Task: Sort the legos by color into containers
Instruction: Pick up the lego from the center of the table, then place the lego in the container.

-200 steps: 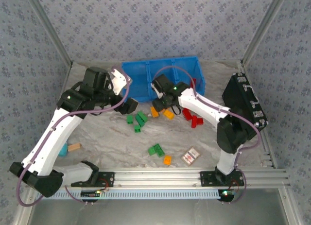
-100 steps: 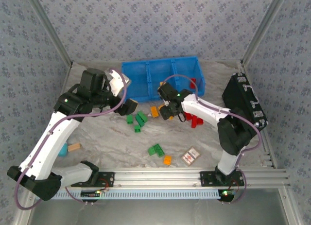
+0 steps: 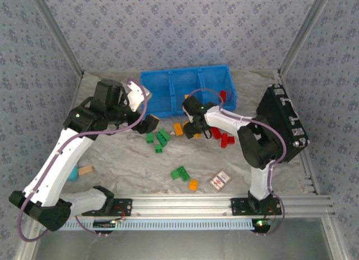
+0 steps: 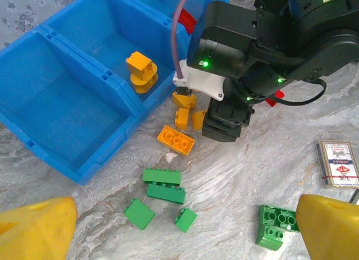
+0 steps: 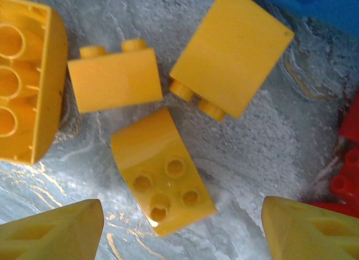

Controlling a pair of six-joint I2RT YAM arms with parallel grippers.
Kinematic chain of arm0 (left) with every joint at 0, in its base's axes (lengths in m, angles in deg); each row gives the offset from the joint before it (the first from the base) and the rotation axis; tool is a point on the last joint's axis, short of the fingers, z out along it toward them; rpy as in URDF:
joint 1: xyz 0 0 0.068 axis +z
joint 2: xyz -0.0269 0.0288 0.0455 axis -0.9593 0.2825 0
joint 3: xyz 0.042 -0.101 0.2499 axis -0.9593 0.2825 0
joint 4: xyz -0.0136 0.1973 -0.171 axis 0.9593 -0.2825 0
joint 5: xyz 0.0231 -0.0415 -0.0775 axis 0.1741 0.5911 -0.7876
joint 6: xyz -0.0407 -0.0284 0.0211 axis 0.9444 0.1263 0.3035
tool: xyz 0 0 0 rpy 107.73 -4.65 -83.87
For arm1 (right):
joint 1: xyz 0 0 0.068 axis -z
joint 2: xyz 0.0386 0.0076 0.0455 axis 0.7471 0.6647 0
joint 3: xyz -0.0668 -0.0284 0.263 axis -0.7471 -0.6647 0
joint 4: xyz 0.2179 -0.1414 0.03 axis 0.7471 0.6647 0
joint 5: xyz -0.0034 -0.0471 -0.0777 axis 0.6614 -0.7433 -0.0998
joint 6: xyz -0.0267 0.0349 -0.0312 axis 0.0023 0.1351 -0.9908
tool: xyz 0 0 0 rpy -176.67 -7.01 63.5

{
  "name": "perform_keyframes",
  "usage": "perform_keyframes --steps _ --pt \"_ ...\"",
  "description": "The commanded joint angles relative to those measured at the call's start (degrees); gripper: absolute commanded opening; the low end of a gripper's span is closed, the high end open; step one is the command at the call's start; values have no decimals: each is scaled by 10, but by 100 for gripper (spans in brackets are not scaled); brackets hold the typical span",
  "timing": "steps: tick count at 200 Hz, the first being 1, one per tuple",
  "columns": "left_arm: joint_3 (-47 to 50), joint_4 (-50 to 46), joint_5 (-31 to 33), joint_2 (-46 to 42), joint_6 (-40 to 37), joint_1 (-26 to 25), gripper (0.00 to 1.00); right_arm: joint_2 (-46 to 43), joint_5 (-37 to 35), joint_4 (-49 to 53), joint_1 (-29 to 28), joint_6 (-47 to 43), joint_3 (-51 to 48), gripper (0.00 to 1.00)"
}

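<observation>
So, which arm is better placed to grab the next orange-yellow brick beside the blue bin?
Right. The right gripper hangs open directly over the orange-yellow bricks by the blue bin. The left gripper, also open, sits above the green bricks, farther off.

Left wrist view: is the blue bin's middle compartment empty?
No, orange-yellow legos sit in the middle compartment of the blue bin.
</observation>
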Motion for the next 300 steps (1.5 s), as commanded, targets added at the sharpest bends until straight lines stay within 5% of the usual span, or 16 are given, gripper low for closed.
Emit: perform_keyframes --steps 1,117,171,228,300 --pt "-4 3 -5 9 -6 1 100 19 13 -6 4 -9 16 75" --pt "-4 5 -5 16 -8 1 100 37 34 -12 10 -1 0 38" --pt "1 5 0 12 -12 1 100 -27 21 37 7 7 12 32" --pt "-5 17 -9 13 -17 2 100 -19 9 77 12 -15 161 32" --pt "9 36 20 11 -34 2 100 187 -12 67 46 -7 436 33"
